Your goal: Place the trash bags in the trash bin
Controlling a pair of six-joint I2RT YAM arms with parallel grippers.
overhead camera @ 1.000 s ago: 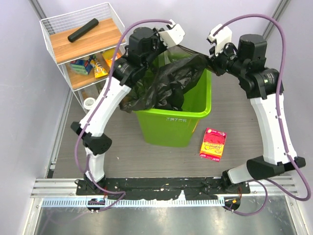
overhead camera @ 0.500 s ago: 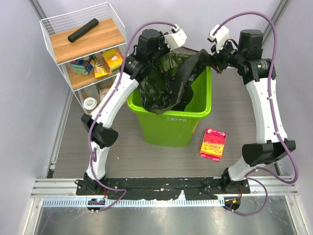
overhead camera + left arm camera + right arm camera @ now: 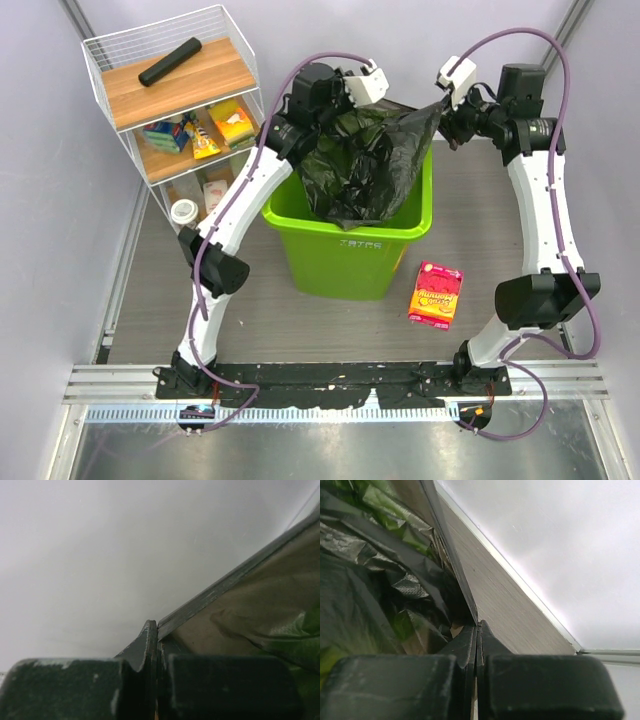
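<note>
The glossy black trash bag hangs stretched between both grippers over the lime-green trash bin, and its lower folds drop inside the bin. My left gripper is shut on the bag's left edge above the bin's back left corner. My right gripper is shut on the bag's right edge above the back right corner. In the left wrist view the taut bag edge runs out from the shut left gripper. The right wrist view has crinkled bag film leading into the shut right gripper.
A white wire shelf stands at the back left, with a rolled black cylinder on its wooden top and small packets on the lower boards. A red snack packet lies on the floor right of the bin.
Both grippers moved lower with the bag. The bag, earlier draped over the bin's left rim, now hangs centred over the opening.
</note>
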